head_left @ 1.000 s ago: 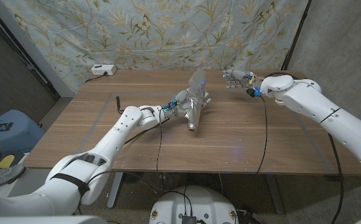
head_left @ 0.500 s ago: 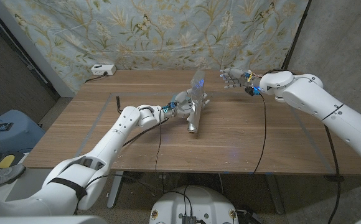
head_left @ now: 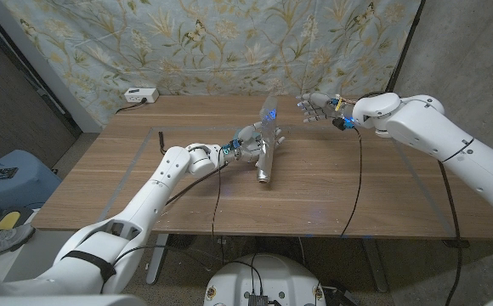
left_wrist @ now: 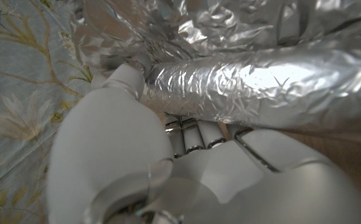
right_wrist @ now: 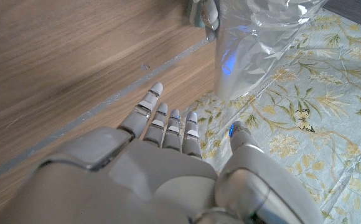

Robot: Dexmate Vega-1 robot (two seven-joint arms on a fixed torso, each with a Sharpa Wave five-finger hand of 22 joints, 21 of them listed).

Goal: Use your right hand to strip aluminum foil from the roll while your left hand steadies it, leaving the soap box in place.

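Note:
The aluminum foil roll is held above the wooden table near its middle, with a loose crinkled sheet standing up from its far end. My left hand grips the roll from its left side. In the left wrist view the fingers curl under the shiny roll. My right hand hovers above the table to the right of the sheet, open with fingers spread and nothing in it. In the right wrist view this hand reaches toward the sheet with a gap between them.
A white power strip sits at the table's back left edge. A thin black bar lies on the left part of the table. A black cable hangs from my right arm. A floral curtain closes the back.
My right hand has moved left, closer to the raised foil sheet. The sheet has turned more edge-on. My left hand has kept its grip on the roll.

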